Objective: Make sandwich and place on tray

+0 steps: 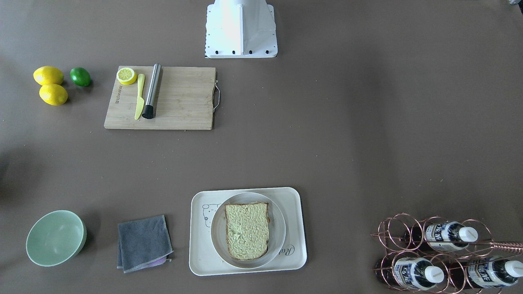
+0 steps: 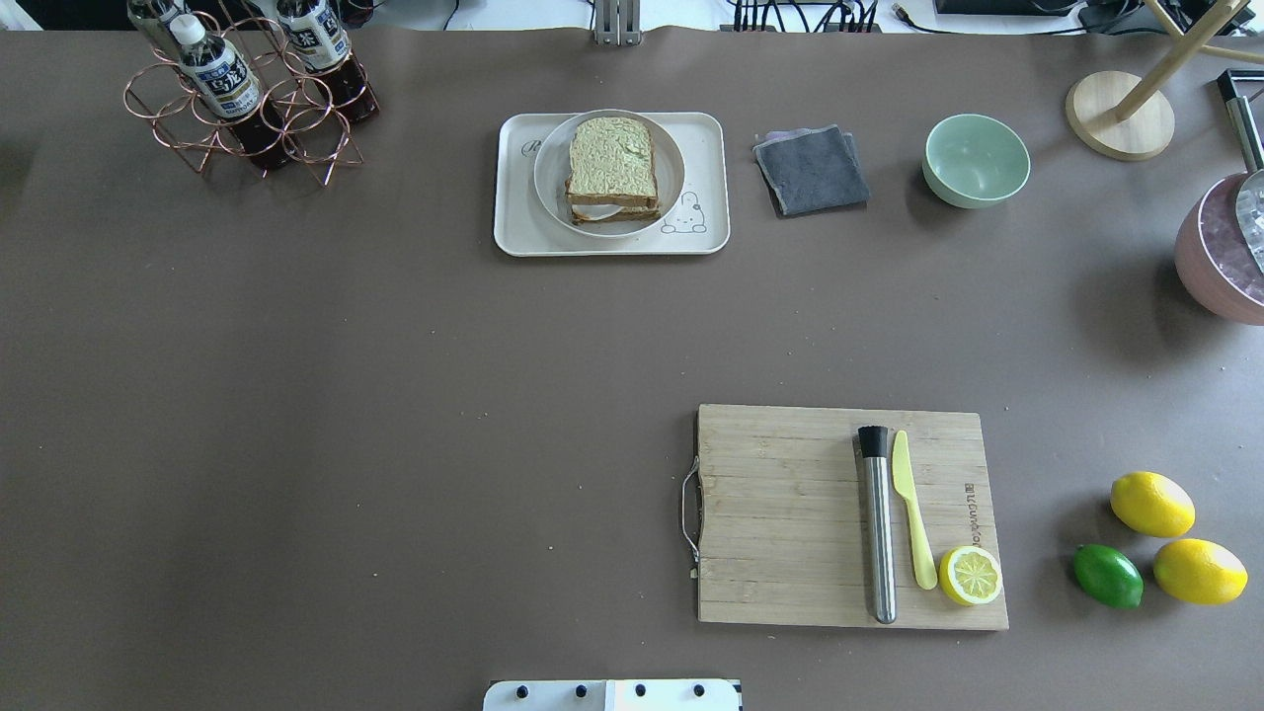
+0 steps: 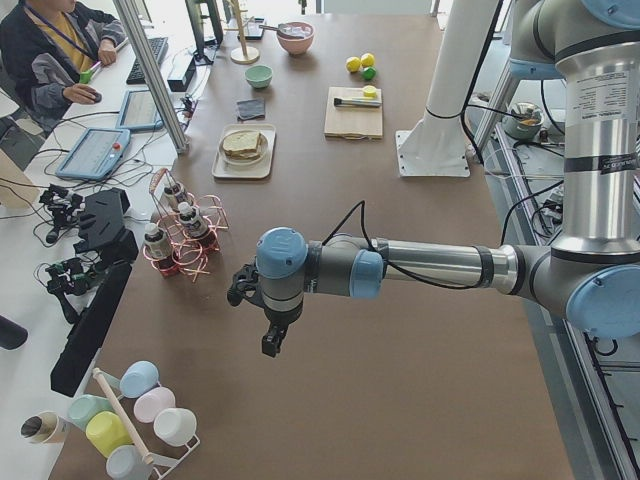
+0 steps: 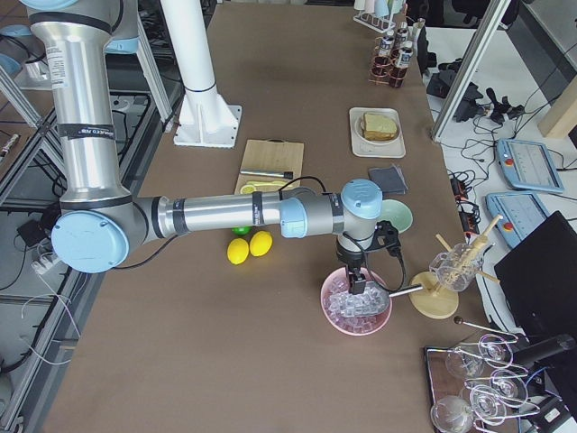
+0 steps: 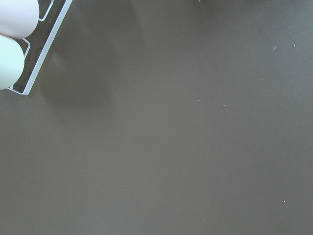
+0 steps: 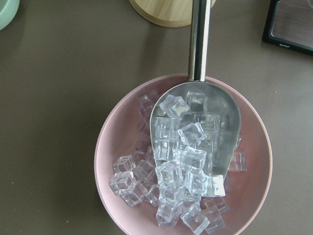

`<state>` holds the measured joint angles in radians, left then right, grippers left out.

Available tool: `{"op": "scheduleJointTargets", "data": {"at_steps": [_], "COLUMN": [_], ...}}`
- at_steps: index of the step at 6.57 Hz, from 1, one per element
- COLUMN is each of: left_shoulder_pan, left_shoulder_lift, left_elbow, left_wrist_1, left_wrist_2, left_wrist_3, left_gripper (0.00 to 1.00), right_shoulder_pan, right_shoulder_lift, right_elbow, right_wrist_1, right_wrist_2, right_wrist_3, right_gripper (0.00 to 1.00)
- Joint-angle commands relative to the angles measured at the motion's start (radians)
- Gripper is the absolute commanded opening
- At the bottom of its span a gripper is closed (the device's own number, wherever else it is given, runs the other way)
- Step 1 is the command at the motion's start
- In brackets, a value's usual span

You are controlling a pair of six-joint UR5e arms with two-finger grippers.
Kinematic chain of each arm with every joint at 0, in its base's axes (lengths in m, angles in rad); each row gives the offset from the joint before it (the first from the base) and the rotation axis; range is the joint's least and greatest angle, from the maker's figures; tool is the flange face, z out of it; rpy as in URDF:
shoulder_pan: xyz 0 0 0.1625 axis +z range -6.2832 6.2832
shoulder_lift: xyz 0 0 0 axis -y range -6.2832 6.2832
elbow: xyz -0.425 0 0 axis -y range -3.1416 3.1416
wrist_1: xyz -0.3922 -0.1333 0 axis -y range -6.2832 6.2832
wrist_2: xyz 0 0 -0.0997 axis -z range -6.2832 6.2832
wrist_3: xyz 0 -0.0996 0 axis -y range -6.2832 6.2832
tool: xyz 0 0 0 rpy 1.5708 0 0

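The sandwich (image 2: 612, 158) is a stack of greenish-beige toast slices with brown crust. It lies on a round white plate (image 2: 548, 188) that sits on the cream tray (image 2: 513, 235) at the table's far middle. It also shows in the front view (image 1: 247, 230), on the tray (image 1: 292, 261). The egg does not show. My left gripper (image 3: 270, 340) hangs over bare table near the left end, far from the tray. My right gripper (image 4: 357, 285) hangs over a pink bowl of ice at the right end. I cannot tell whether they are open or shut.
A cutting board (image 2: 790, 513) holds a steel muddler (image 2: 877, 523), a yellow knife (image 2: 913, 513) and a half lemon (image 2: 971, 576). Two lemons and a lime (image 2: 1108, 575) lie beside it. A grey cloth (image 2: 812, 170), green bowl (image 2: 976, 158), bottle rack (image 2: 247, 99) and ice bowl (image 6: 183, 161) stand around.
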<state>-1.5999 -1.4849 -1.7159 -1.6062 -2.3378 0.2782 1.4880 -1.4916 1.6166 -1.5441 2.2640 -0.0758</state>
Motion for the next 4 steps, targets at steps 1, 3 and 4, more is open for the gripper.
{"op": "scheduleJointTargets", "data": {"at_steps": [1,3,4], "left_shoulder_pan": [0.0,0.0,0.0], "left_shoulder_lift": [0.0,0.0,-0.001], "left_elbow": [0.002,-0.005,-0.007], "left_wrist_1": [0.002,0.002,0.002], "left_wrist_2": [0.0,0.002,0.002], "left_wrist_3": [-0.001,-0.028,-0.03], "left_gripper": [0.97,0.97,0.97], "right_shoulder_pan": [0.0,0.0,0.0], "right_shoulder_lift": [-0.001,0.001,-0.001], "right_elbow": [0.003,0.005,0.006], "right_wrist_1": [0.001,-0.001,-0.001], "right_wrist_2": [0.002,0.014,0.031], "right_wrist_3": [-0.001,0.001,0.001], "right_gripper": [1.0,1.0,1.0]}}
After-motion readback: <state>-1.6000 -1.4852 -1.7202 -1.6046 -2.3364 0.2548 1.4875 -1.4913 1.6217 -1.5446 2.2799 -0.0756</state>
